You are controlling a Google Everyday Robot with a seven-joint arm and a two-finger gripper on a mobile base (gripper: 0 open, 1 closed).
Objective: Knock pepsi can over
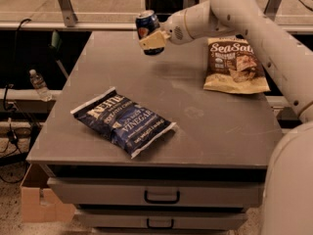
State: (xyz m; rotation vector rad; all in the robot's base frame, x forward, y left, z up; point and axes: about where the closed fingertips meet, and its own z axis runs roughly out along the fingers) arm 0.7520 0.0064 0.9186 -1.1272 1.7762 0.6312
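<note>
Camera view: the gripper [154, 40] is out at the far edge of the table [220, 126], right against the lower side of the pepsi can [146, 22], and the can is tilted, top leaning left. Clamped or just touching? Clamped. Blue chip bag [123, 121] front left, tan snack bag [234, 65] right.

Single high view from the table [210, 131] front, angled down, tool [150, 38] at far edge
</note>
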